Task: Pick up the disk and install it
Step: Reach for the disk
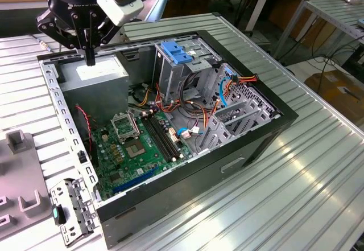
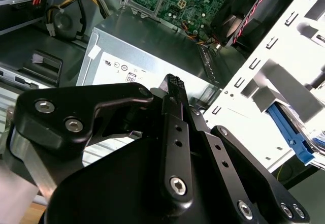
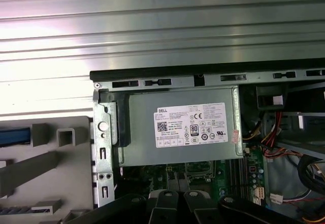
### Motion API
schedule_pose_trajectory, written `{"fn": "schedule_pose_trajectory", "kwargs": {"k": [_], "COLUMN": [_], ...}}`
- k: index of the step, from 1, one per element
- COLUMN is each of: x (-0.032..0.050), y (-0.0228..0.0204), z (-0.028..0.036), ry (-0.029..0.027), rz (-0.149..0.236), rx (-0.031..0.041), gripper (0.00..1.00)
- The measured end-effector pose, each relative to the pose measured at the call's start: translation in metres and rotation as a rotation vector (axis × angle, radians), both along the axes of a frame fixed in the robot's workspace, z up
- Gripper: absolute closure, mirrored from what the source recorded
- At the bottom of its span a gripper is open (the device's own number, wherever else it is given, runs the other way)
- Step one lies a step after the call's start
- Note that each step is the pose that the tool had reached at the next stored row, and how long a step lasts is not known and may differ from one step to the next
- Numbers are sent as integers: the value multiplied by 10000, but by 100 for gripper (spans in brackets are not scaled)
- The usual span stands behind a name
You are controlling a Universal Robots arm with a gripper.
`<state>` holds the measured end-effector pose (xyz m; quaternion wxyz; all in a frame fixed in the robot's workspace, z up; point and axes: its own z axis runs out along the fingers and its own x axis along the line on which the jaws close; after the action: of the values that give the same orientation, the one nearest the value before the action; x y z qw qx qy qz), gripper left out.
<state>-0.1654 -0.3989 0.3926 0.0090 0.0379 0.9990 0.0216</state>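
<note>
Currently, gripper (image 1: 90, 58): you are hovering it just above the power supply (image 1: 99, 74), jaws pressed together and pinching nothing.
Disk (image 3: 12, 136): its blue edge is showing in the first wrist view, sitting in the grey holder (image 3: 76, 173) on the table (image 1: 318, 165), outside the case (image 1: 284, 117).
Risk, contact: by my judgement, descending from here, you are risking a knock on the power supply.
Risk, grasp: jaws arriving pressed together are likely bumping the disk rather than taking it.
Risk, cables: loose cables (image 1: 190, 100) are crowding the drive cage (image 1: 170, 74) and may be snagging anything entering.
Case contents: it is holding the power supply, motherboard (image 1: 136, 143), drive cage and cables.
</note>
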Motion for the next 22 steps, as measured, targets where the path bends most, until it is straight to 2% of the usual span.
{"fn": "schedule_pose_trajectory", "kwargs": {"k": [22], "x": [-76], "y": [0], "z": [-1], "ry": [15], "rz": [0], "rx": [-1], "gripper": [89]}}
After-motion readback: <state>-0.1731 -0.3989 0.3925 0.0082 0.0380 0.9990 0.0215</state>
